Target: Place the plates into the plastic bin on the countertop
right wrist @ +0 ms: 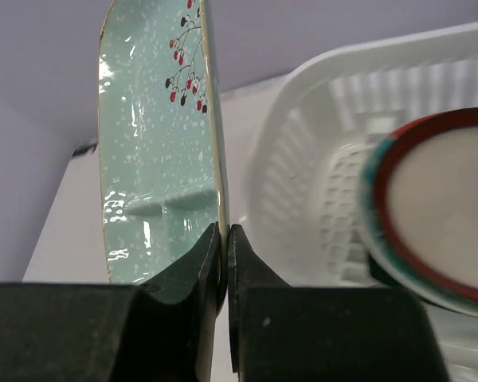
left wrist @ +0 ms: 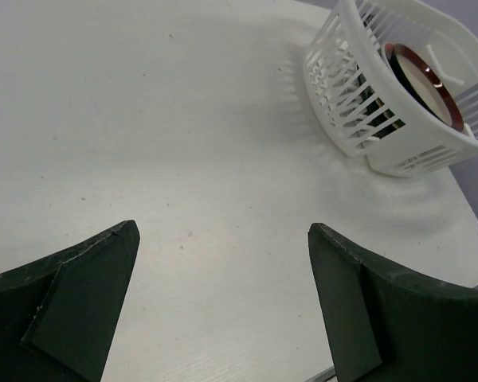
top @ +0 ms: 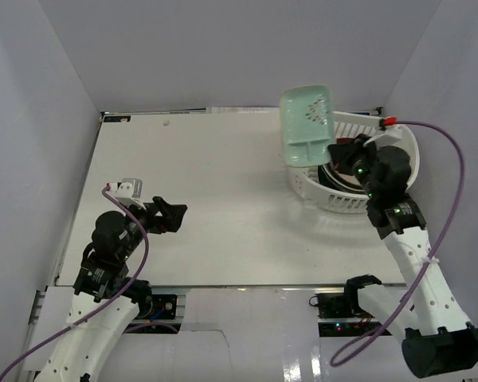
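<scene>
A pale-green rectangular plate [top: 307,127] with a red berry sprig stands on edge, lifted above the left rim of the white plastic bin [top: 334,199]. My right gripper [top: 340,156] is shut on its rim. In the right wrist view the fingers pinch the thin edge of the plate [right wrist: 155,143] at the gripper [right wrist: 225,239], with the bin [right wrist: 303,151] just to the right. A red-rimmed round plate [right wrist: 438,215] leans inside the bin, over other dark plates [top: 342,171]. My left gripper [top: 171,215] hangs open over the countertop [top: 223,175], holding nothing [left wrist: 223,239].
The bin [left wrist: 350,111] sits at the far right of the countertop, close to the right wall panel, with the red-rimmed plate [left wrist: 422,76] showing inside. Grey panels wall the left, back and right. The table's metal edge runs along the front.
</scene>
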